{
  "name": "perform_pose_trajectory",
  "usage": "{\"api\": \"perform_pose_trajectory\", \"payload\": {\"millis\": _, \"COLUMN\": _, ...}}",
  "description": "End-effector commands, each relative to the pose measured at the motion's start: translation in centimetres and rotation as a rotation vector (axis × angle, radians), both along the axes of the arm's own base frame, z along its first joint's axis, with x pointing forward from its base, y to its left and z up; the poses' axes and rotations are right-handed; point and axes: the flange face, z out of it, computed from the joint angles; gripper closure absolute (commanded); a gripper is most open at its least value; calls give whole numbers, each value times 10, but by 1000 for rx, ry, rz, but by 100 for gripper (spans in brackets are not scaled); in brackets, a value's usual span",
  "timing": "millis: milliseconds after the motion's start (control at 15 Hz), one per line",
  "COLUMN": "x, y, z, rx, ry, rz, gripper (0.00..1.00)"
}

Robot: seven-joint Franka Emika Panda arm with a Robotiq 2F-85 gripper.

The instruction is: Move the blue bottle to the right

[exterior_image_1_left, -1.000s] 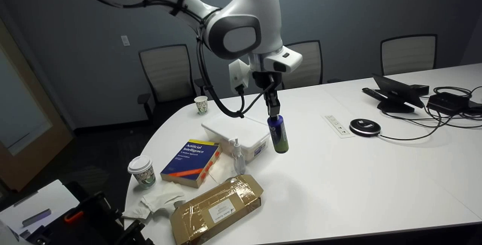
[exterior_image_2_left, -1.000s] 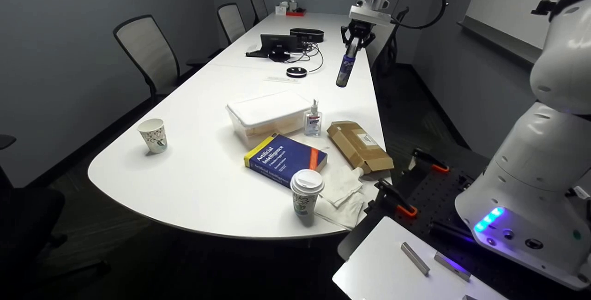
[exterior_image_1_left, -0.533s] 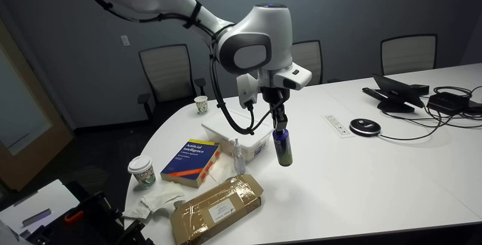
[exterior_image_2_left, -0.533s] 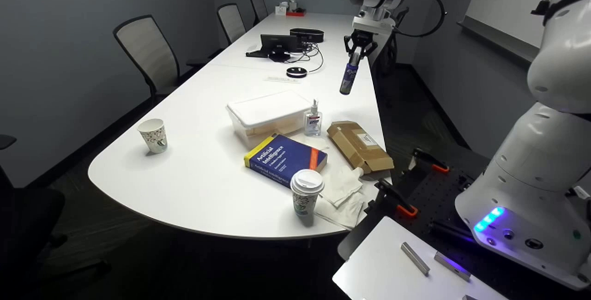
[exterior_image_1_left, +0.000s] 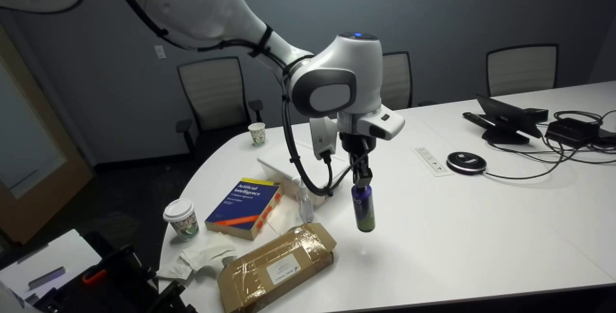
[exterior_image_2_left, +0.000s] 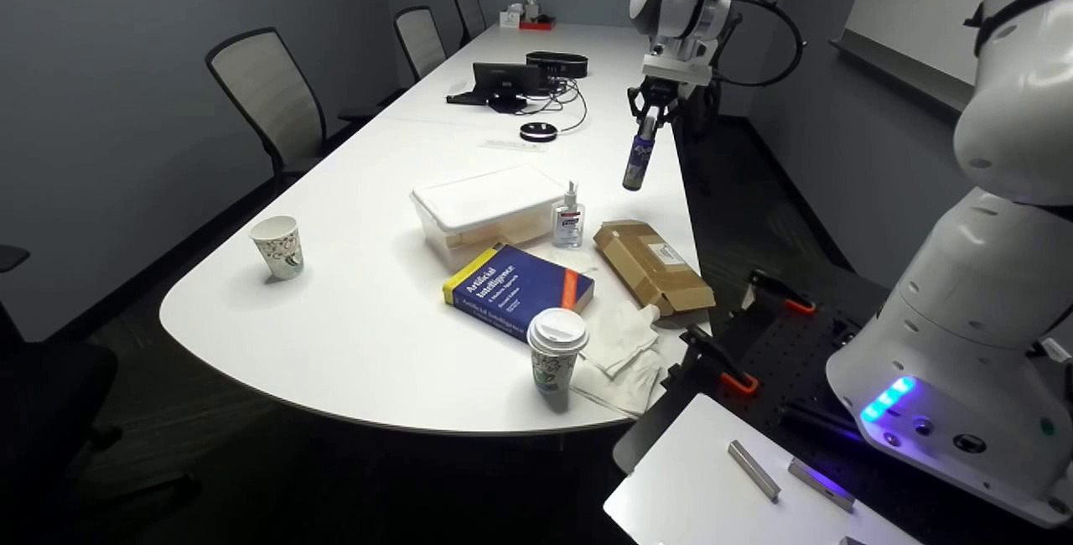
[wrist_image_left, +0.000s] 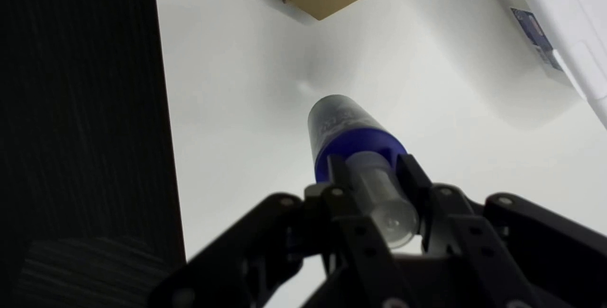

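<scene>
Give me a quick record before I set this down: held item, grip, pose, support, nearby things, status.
Held item: blue bottle
Grip: fingers shut on its cap
Pose: cap up, leaning slightly in an exterior view
Support: hangs from the fingers; base appears above the table, not touching
Nearby things: box; pump bottle standing between box and tub
Status: not yet set down
</scene>
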Motion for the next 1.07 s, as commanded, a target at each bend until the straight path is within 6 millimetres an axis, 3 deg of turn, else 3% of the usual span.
{"api": "perform_pose_trajectory", "payload": {"millis": 0, "x": 4, "y": -9, "z": -7, "rx": 11, "ry": -12, "rz": 9, "gripper": 93}}
{"api": "perform_pose_trajectory", "payload": {"millis": 1000, "x": 6, "y": -16, "z": -23, "rx": 24, "ry": 99, "rz": -23, "gripper": 93}}
